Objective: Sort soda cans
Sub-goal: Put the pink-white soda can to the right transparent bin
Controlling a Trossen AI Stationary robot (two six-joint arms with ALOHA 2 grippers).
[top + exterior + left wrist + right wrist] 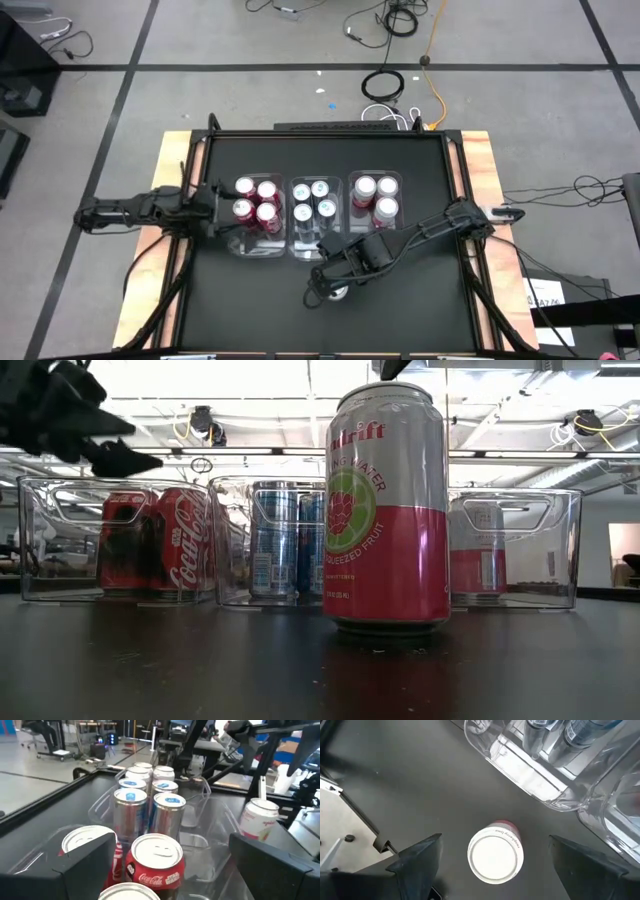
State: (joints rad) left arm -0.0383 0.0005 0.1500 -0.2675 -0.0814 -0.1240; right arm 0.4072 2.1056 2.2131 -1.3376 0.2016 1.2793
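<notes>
Pink can point(496, 853) stands upright on the black table point(400, 310), alone, just in front of the middle clear bin point(312, 215). Right gripper point(495, 865) hovers above it, jaws wide, can centred between the fingers, not touching. Left gripper point(165, 870) wide open over the red cans point(156, 865) in the left bin point(255, 212).

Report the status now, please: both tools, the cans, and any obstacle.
Right tool open above loose pink can, not gripping. Left tool open over red cans in left bin. Nothing blocks the pink can.
</notes>
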